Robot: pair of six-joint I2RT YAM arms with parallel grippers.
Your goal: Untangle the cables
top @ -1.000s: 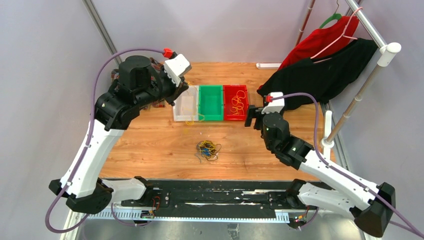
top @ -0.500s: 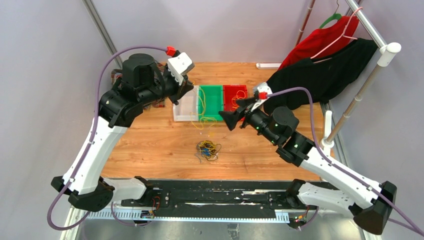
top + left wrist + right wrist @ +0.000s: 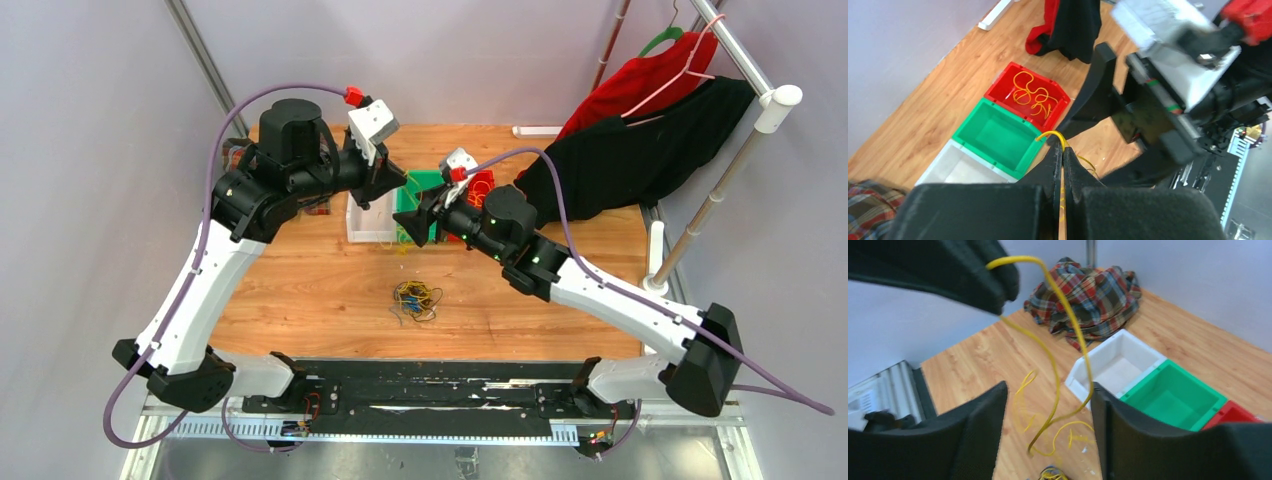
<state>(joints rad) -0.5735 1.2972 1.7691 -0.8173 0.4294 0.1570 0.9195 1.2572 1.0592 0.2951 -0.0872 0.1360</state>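
My left gripper (image 3: 1063, 147) is shut on a yellow cable (image 3: 1052, 134) and holds it in the air over the near edge of the bins (image 3: 400, 188). The cable (image 3: 1068, 325) hangs in loose loops down toward the table. My right gripper (image 3: 1048, 387) (image 3: 418, 218) is open, its fingers on either side of the hanging cable, just right of and below the left gripper. A small tangle of yellow, blue and black cables (image 3: 416, 298) lies on the table in front. More yellow cables (image 3: 1030, 94) lie in the red bin (image 3: 998, 90).
A white bin (image 3: 368, 225), a green bin (image 3: 993, 137) and the red bin stand in a row at the table's middle back. A plaid cloth (image 3: 1083, 295) lies at the back left. Red and black clothes (image 3: 640, 130) hang on a rack at the right.
My right arm has swung left from the red bin to the hanging cable. My left gripper has moved slightly right with the yellow cable.
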